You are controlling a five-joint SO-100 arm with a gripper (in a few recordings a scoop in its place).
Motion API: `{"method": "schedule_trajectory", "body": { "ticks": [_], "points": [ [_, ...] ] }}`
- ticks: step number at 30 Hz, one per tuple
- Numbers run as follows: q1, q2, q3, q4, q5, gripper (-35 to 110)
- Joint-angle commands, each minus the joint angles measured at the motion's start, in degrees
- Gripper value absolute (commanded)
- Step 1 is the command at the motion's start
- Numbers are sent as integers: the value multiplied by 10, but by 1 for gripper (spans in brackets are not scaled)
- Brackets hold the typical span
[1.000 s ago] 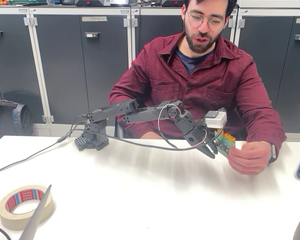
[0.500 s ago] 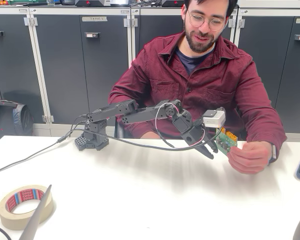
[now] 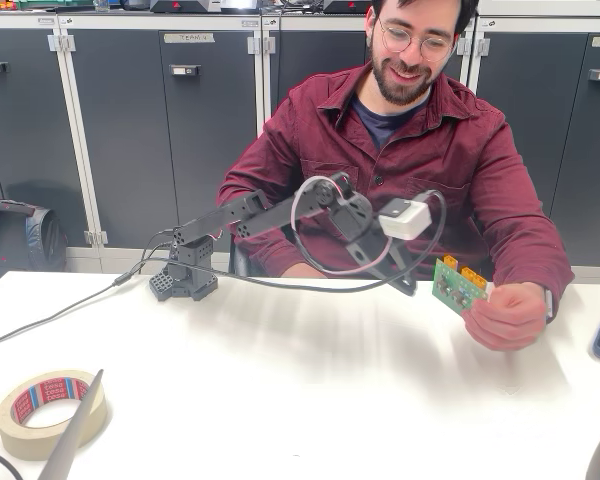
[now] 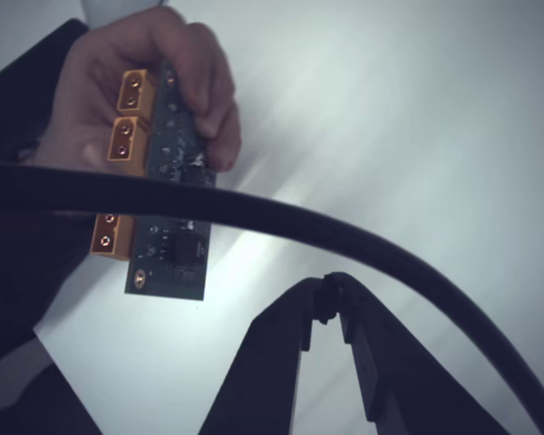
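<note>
In the wrist view the gripper was seen with its jaws pressed together at the tips, and nothing was pinched between them. Just above the tips a black cable was slung across the picture, passing between the jaws and what lay beyond.

Up and to the left of the tips, apart from them, a green circuit board was held upright, with orange connectors along its left edge. It was gripped at its far end by the person's hand, and no part of it was touched by the jaws. Beyond the jaws only the white table was seen.

In the fixed view the gripper was blurred and was hung in the air just left of the board, with a gap between them. The hand was kept on the far side of the board from the jaws. A roll of tape lay well to the left of the jaws, near the table's front left corner.

As far as could be judged, no hold on the board had been made: it was carried wholly by the hand.

Compared with a second earlier, the arm had been raised at its middle joint, and the jaw tips, then right at the board's edge, had been drawn back from it. The board had been kept at about the same height.
</note>
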Motion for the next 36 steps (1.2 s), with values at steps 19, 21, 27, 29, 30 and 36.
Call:
{"method": "schedule_trajectory", "body": {
  "ticks": [19,21,27,29,30,36],
  "points": [
    [312,423,243,158,278,-5],
    [345,459,355,158,298,-5],
    [409,628,753,37,332,-5],
    [415,686,882,-35,321,-5],
    [417,702,933,-71,319,-5],
    [413,702,1110,-230,309,-5]
  ]
}}
